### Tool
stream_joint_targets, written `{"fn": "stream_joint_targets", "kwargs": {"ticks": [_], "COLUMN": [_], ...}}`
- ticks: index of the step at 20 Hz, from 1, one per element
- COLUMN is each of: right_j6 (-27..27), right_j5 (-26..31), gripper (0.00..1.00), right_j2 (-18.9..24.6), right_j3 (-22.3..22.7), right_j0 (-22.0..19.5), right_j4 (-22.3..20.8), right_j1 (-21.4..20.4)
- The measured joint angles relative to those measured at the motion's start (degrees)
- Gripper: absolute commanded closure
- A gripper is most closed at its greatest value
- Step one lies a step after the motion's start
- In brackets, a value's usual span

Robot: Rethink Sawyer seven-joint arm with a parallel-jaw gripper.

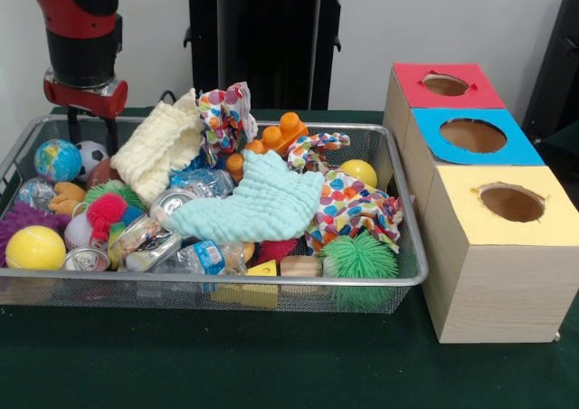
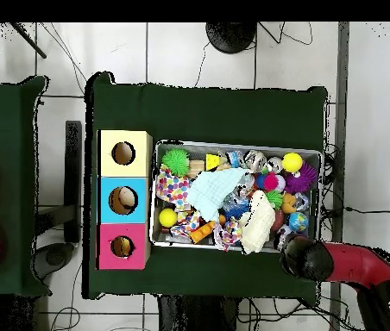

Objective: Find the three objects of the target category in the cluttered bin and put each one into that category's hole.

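Nearest, at the right front of the green table cover (image 1: 271,364): yellow-topped box (image 1: 493,273) with a round hole cut in the top. Behind it, touching in one row, blue-topped box (image 1: 425,160) and then red-topped box (image 1: 407,83), each also with a round hole. Cannot tell from the pictures which category is the target.

Just left of the boxes, wire bin (image 1: 226,296), full of mixed things.
- At the near wall: green spiky ball (image 1: 359,257) at the right, then wooden block (image 1: 300,266), yellow wedge (image 1: 262,269), clear bottle (image 1: 194,257), can (image 1: 86,260), and big yellow ball (image 1: 34,246) at the left.
- In the middle: mint cloth (image 1: 253,205) spread over other items, heart-pattern cloth (image 1: 348,210) touching it on the right.
- Farther back: cream cloth (image 1: 158,147) leaning toward the far rim, orange block toy (image 1: 280,136), smaller yellow ball (image 1: 359,171) near the right wall.
- At the far left: globe ball (image 1: 57,160) and soccer ball (image 1: 90,154) side by side; purple spiky ball (image 1: 18,219) against the left wall.

Gripper (image 1: 90,128) hangs at the far left corner of the bin, down inside it, just behind the soccer ball, carrying nothing visible. Spread or closed: spread. Red arm (image 2: 354,263) seen from overhead beside that same corner, well apart from the boxes.
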Motion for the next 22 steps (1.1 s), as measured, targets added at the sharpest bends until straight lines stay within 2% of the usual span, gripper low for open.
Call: {"fn": "stream_joint_targets", "kwargs": {"ticks": [15,22], "right_j6": [0.0,0.0], "right_j5": [0.0,0.0], "gripper": [0.00,0.00], "right_j2": [0.8,1.7], "right_j3": [0.3,0.3], "right_j0": [-0.6,-0.6], "right_j4": [0.0,1.0], "right_j1": [-0.8,-4.0]}}
